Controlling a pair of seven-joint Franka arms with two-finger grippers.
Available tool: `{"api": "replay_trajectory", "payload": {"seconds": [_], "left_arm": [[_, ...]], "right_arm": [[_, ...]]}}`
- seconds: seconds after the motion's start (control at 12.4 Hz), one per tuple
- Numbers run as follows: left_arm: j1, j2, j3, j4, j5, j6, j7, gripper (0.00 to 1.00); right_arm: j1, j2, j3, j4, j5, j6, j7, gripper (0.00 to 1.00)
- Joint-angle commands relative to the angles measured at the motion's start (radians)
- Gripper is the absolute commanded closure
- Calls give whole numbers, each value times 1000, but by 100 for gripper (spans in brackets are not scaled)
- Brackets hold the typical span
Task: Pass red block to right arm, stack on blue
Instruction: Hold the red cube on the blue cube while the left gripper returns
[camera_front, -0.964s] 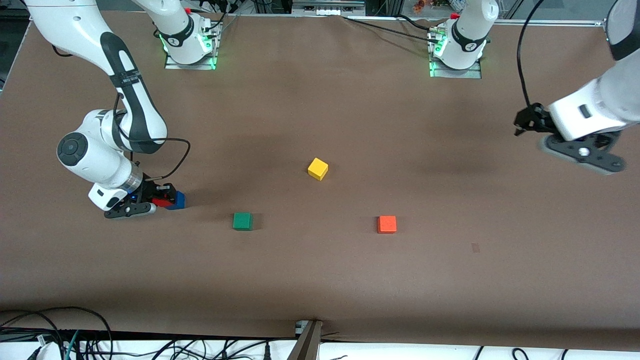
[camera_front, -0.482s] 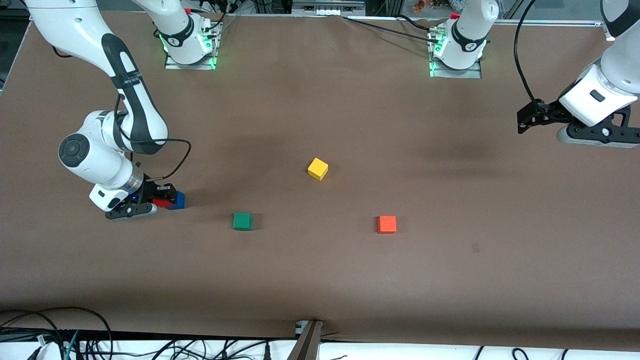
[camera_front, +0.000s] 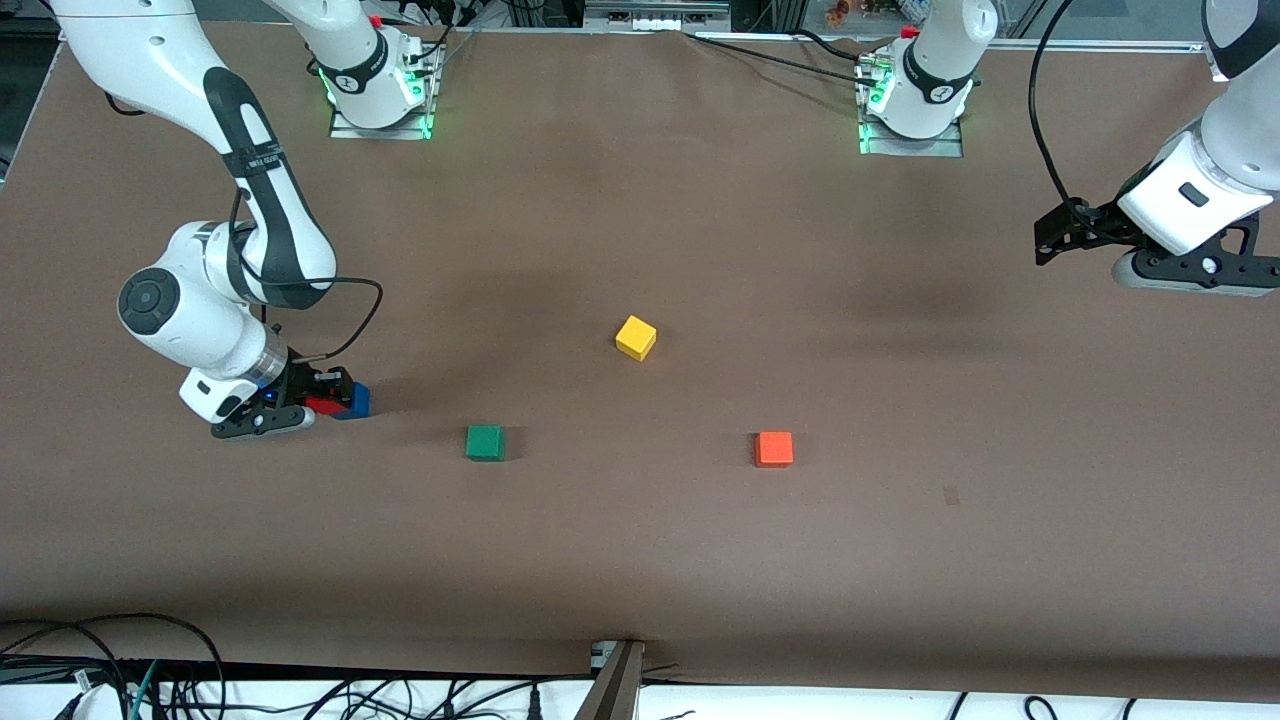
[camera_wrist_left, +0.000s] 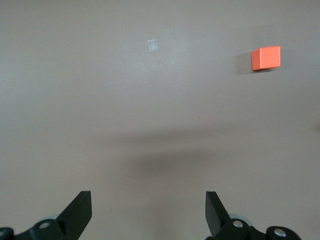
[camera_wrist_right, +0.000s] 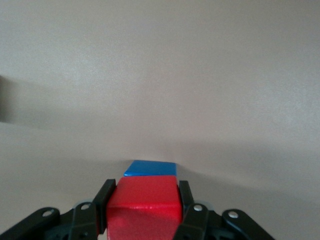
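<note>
The right gripper (camera_wrist_right: 145, 194) is clamped narrow on the red block (camera_wrist_right: 144, 206), one finger flat on each side face. Reading the front view as a clock dial centred on the table, it sits low at about eight o'clock. The blue cube (camera_wrist_right: 150, 168) stands right under and just ahead of the red one. In the right wrist view only a strip of its top shows past the red edge, so the two seem offset, and I cannot tell whether they touch. The step in hand looks like the placing. To do it well, square the red faces to the blue ones, centre it, lower straight until it bears, then part the fingers gently and lift vertically so neither finger drags the stack. From the blue cube (camera_front: 357, 401) the green cube (camera_front: 485, 442) lies near four o'clock, well apart; the yellow cube (camera_front: 635, 337) and orange cube (camera_front: 774, 449) are farther off. The left gripper (camera_front: 1042, 245) waits at about two o'clock, spread wide and empty.
</note>
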Motion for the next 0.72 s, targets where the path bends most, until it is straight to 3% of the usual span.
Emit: {"api": "replay_trajectory", "payload": {"seconds": [0.0, 0.48, 0.64], "left_arm": [[-8, 26, -1, 49, -6, -16, -10, 0], [-17, 33, -1, 72, -17, -21, -27, 0], [-16, 44, -2, 75, -17, -19, -14, 0]], "right_arm": [[3, 14, 1, 17, -17, -9, 19, 100], [3, 21, 1, 17, -16, -9, 20, 100], [0, 21, 1, 18, -14, -9, 20, 67]]}}
